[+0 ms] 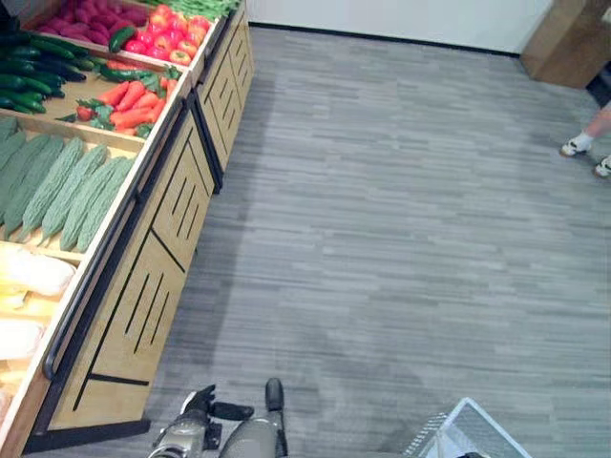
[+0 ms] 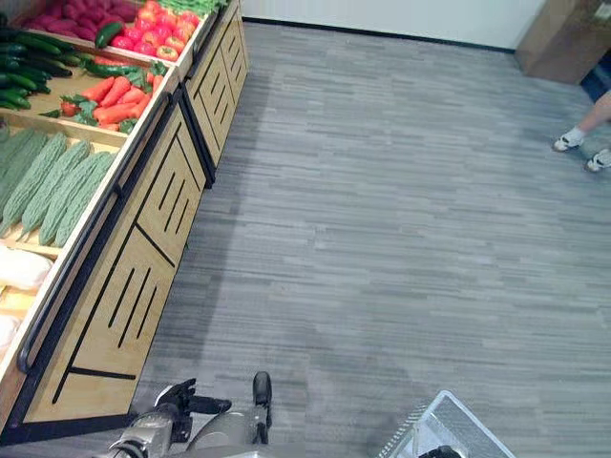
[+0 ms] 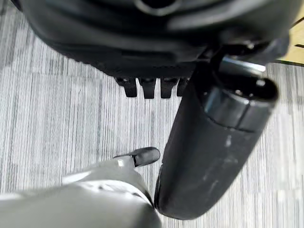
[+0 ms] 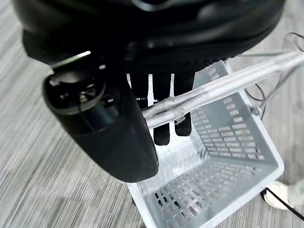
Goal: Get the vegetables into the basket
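Right hand [image 4: 142, 102] has its fingers [image 4: 161, 128] curled round the handle [image 4: 223, 88] of the empty white basket [image 4: 237, 156], hanging above the floor. Left hand [image 3: 147, 47] hangs with fingers relaxed, holding nothing. Vegetables [image 1: 57, 191] lie on the wooden stand [image 1: 162, 258] at the left.

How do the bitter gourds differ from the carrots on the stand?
The bitter gourds are pale green and bumpy; the carrots are orange-red and smooth. The bitter gourds are longer and lie side by side in a neat row, while the carrots are shorter and heaped loosely among green leaves. The bitter gourds' bin sits nearer the robot than the carrots'. Both lie in wooden bins of the same stand.
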Available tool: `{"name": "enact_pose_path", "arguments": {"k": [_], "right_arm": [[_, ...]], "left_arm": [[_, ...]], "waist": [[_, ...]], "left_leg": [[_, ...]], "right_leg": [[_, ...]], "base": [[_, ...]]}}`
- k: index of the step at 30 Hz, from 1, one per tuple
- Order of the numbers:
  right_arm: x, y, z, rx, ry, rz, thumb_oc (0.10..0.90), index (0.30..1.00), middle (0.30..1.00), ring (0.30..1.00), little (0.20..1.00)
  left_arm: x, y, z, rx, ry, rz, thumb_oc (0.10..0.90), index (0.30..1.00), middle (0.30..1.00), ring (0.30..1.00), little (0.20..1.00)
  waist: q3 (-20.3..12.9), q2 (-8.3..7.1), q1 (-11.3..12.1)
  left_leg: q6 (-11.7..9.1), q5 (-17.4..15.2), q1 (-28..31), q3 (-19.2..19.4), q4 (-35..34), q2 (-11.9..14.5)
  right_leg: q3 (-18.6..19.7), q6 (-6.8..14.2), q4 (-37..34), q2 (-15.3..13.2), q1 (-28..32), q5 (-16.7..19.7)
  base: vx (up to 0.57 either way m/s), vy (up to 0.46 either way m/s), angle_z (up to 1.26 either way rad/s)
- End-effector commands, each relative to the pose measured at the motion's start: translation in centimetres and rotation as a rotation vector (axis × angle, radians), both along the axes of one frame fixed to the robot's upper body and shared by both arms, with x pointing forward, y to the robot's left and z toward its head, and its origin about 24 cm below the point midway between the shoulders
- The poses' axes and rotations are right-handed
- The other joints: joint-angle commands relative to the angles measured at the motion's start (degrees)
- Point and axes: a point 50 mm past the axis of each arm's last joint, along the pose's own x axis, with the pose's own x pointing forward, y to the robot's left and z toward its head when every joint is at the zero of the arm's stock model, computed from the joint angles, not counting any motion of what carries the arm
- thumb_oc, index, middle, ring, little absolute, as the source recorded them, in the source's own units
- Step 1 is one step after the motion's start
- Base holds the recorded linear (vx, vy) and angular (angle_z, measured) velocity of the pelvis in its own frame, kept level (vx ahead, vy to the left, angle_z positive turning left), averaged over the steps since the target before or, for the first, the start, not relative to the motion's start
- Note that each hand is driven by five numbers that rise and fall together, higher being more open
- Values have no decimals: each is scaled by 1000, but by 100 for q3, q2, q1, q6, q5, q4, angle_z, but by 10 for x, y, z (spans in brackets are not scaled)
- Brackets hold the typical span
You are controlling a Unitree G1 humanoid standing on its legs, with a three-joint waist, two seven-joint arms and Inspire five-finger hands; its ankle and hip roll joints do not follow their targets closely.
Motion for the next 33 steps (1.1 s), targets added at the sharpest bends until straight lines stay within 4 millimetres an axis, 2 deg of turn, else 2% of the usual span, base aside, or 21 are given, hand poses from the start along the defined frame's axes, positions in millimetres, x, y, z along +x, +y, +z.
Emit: {"name": "enact_pose_path", "arguments": {"k": [1,2,4,5,6,7,8,9,11,12,13,15,17,19,22,27,33], "right_arm": [[6,2,1,53,-37,-32,400,300,300,300,300],[6,2,1,53,-36,-32,400,300,300,300,300],[7,3,1,56,-40,-31,400,300,300,300,300],[6,3,0,56,-32,-28,400,300,300,300,300],[5,3,0,56,-30,-27,400,300,300,300,300],[5,3,0,56,-30,-27,400,300,300,300,300],[5,4,0,59,-30,-31,400,300,300,300,300],[6,3,0,56,-31,-32,400,300,300,300,300],[4,1,1,50,-29,-31,400,300,300,300,300],[4,1,1,49,-30,-33,400,300,300,300,300],[2,1,0,48,-24,-34,400,300,300,300,300],[0,2,0,49,-21,-37,400,300,300,300,300],[-2,4,-1,53,-15,-46,400,300,300,300,300],[-5,4,-1,58,-9,-54,400,300,300,300,300],[-7,6,-2,55,-3,-48,400,300,300,300,300],[-3,3,-1,43,-18,-41,400,300,300,300,300],[-2,0,0,35,-19,-32,400,300,300,300,300]], "left_arm": [[-2,-3,-1,11,7,-29,900,1000,1000,1000,1000],[-3,-3,-1,11,7,-29,900,1000,1000,1000,1000],[-4,-1,-1,19,15,-35,900,1000,1000,1000,1000],[-4,1,-1,21,13,-34,900,1000,1000,1000,1000],[-3,2,0,22,7,-34,900,1000,1000,1000,1000],[-3,2,0,22,7,-34,900,1000,1000,1000,1000],[-1,3,1,23,1,-34,900,1000,1000,1000,1000],[0,4,1,24,1,-36,900,1000,1000,1000,1000],[3,5,3,32,-3,-38,900,1000,1000,1000,1000],[4,6,3,32,-3,-38,900,1000,1000,1000,1000],[4,7,3,36,-2,-37,900,1000,1000,1000,1000],[6,7,4,42,2,-48,900,1000,1000,1000,1000],[8,5,4,43,-1,-63,900,1000,1000,1000,1000],[9,4,4,48,3,-86,900,1000,1000,1000,1000],[6,0,2,39,5,-86,900,1000,1000,1000,1000],[-4,-3,-2,30,34,-75,900,1000,1000,1000,1000],[-10,-4,-5,22,50,-70,900,1000,1000,1000,1000]], "waist": [[-199,106,-7],[-205,101,0],[-234,38,4],[-225,-3,5],[-202,-14,12],[-202,-15,12],[-112,-7,23],[-43,39,-3],[125,208,-107],[184,278,-129],[232,305,-197],[307,364,-297],[388,348,-460],[383,324,-571],[305,274,-535],[112,302,-453],[18,334,-427]], "left_leg": [[-695,190,-590,104,312,606],[-692,184,-594,114,315,604],[-641,43,-507,198,326,553],[-589,-61,-389,276,296,501],[-569,-115,-323,292,271,473],[-569,-115,-323,292,271,473],[-513,-253,-122,327,221,444],[-520,-292,-8,319,183,480],[-517,-396,300,300,76,576],[-530,-441,431,287,31,608],[-563,-486,544,243,6,611],[-662,-538,678,66,5,629],[-734,-619,830,-136,5,572],[-759,-677,925,-310,5,514],[-767,-706,905,-204,5,513],[-854,-703,891,-309,5,517],[-914,-733,1016,-337,5,580]], "right_leg": [[151,233,256,207,-208,-315],[158,236,263,201,-217,-321],[115,365,487,145,-332,-61],[14,514,777,97,-487,240],[-59,590,982,85,-587,381],[-58,590,983,84,-587,380],[-390,809,1666,17,-903,821],[-560,861,1986,26,-1102,1074],[-960,861,2617,-26,-1542,1299],[-1213,861,2742,-205,-1767,1357],[-1403,811,2721,-385,-1924,1262],[-1442,674,2123,-447,-2208,967],[-1200,593,1283,-332,-2416,831],[-840,590,928,-199,-2220,749],[-1007,576,551,-246,-1970,713],[-1141,458,-97,-184,-1352,657],[-1183,409,-217,-124,-1128,582]], "base": [[128,121,-16],[141,118,-18],[123,93,-30],[124,107,-24],[79,76,-12],[59,97,-6],[39,89,-5],[47,123,-3],[64,111,3],[152,80,21],[207,8,15],[248,-44,5],[252,-56,46],[149,-7,66],[3,-9,78],[41,-57,1],[37,-49,5]]}}
